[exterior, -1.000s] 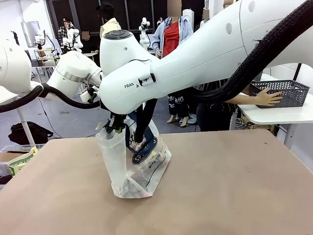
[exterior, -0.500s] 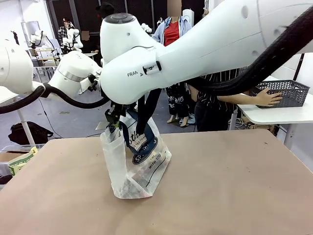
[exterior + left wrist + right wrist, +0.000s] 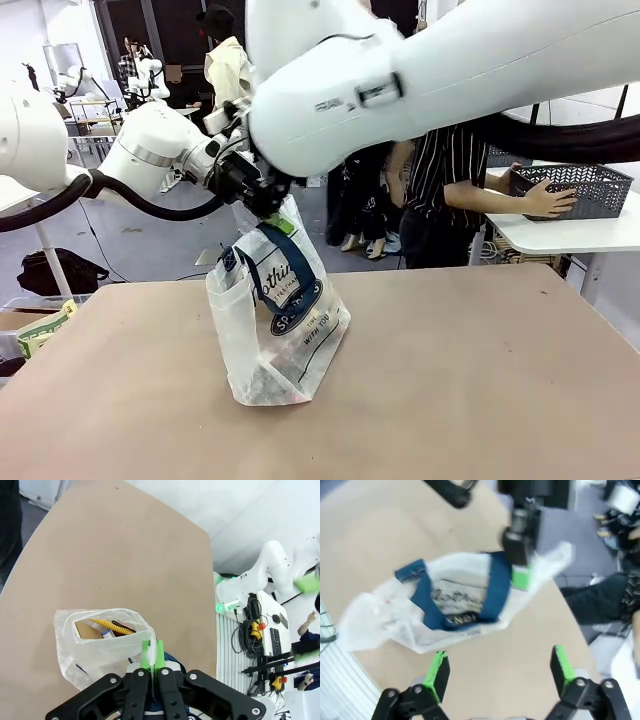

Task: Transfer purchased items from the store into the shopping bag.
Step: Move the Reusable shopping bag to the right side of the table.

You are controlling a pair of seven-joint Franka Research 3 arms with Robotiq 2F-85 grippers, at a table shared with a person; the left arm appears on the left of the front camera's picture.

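The shopping bag (image 3: 283, 325) stands on the table, clear crinkly plastic with navy handles and an oval logo. My left gripper (image 3: 272, 207) is shut on the bag's upper rim and holds it up. In the left wrist view its green pads (image 3: 151, 654) pinch the plastic, and the open bag (image 3: 82, 652) shows purchased items (image 3: 111, 625) inside: a slim yellow and black piece beside a brown box. My right gripper (image 3: 500, 667) hangs open and empty above the bag (image 3: 445, 602), looking down at the left gripper (image 3: 520, 565).
The brown table (image 3: 480, 380) stretches free to the right of the bag. A person at the far right rests a hand (image 3: 548, 200) on a dark grey lattice basket (image 3: 585, 188) on a white side table. A green-yellow packet (image 3: 42, 328) lies off the table's left edge.
My right gripper has risen out of the bag's mouth and its arm has swung upward. The left gripper has held the bag's rim in place.
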